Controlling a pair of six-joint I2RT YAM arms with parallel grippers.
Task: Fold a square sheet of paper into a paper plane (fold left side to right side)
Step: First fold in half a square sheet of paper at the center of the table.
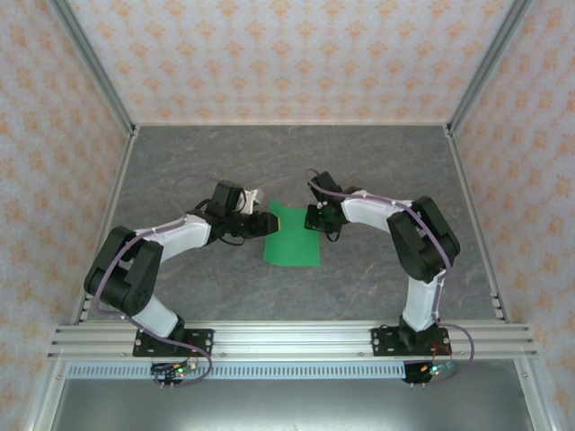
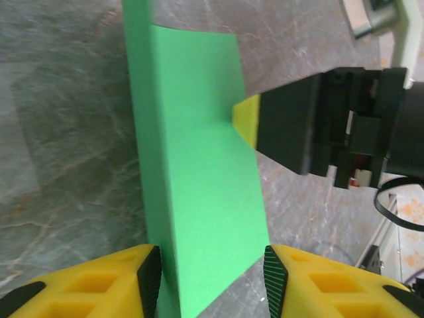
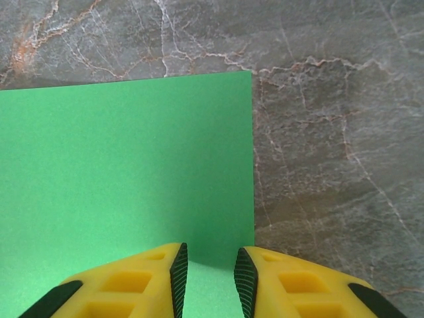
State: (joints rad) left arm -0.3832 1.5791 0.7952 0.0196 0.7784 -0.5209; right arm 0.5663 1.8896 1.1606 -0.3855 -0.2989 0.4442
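**Paper between the two grippers.** A green sheet of paper (image 1: 292,241) lies on the grey marbled tabletop (image 1: 377,171), directly between the two grippers. The left gripper (image 2: 212,271) is partly open: its yellow fingers (image 2: 99,281) stand a moderate gap apart, and the sheet shows in that gap and runs forward from it. Whether the pads touch the paper cannot be told. A darker strip shows along the sheet's edge ahead of the left finger, beside the upper layer. The right gripper (image 3: 209,271) has its jaws at a narrow gap with nothing clamped between them, over the sheet and just inside its edge. In the left wrist view, its yellow tip meets the sheet's edge.
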